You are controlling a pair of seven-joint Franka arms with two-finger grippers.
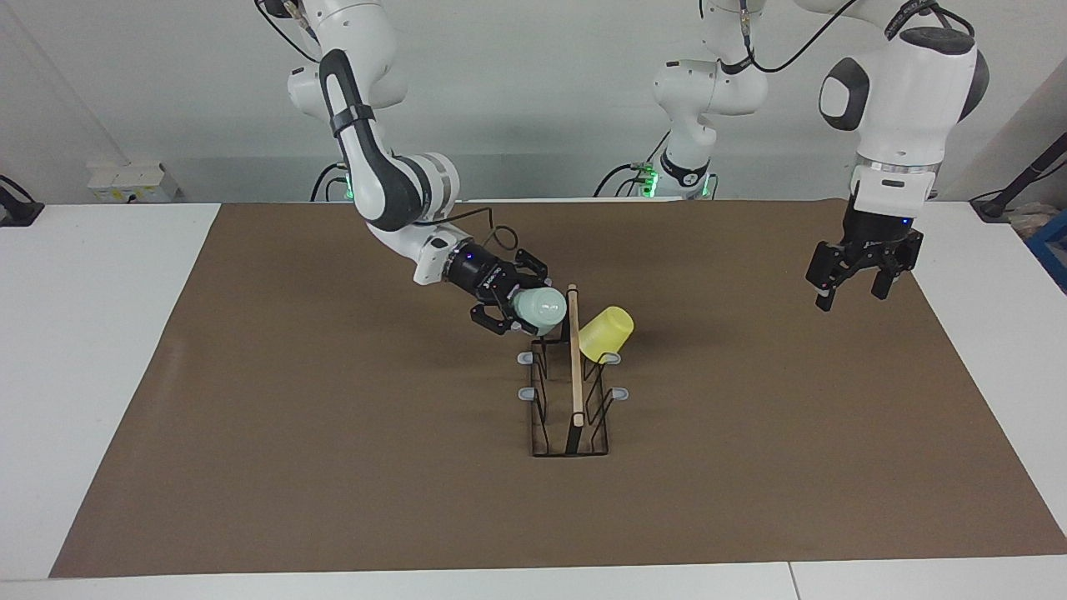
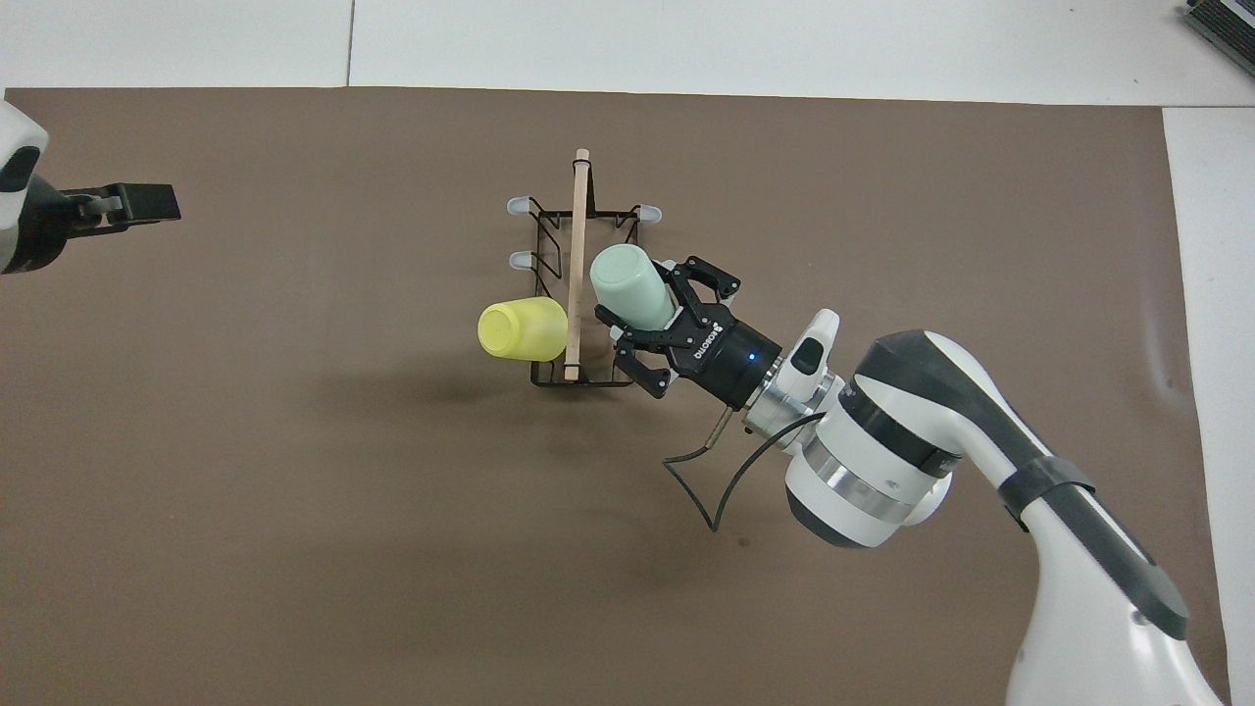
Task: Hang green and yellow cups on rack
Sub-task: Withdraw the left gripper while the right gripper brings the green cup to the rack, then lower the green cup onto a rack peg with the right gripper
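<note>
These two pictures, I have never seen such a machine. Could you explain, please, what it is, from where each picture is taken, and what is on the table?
Two robot arms work at a table with a brown mat. One camera faces them; the other looks down from above their end. A wire rack stands on the mat, a yellow cup already hung on it. The right gripper holds a green cup at the rack's other prong row. The left gripper is open, empty, and is moving away over the mat's edge.

- Facing view: high, across the worktop (image 1: 125,350), looking toward both robot bases.
- Overhead view: above the robots' end, looking steeply down and forward.
- Both views share the rack (image 1: 570,392) (image 2: 580,284) and brown mat (image 1: 333,467) (image 2: 294,490).
</note>
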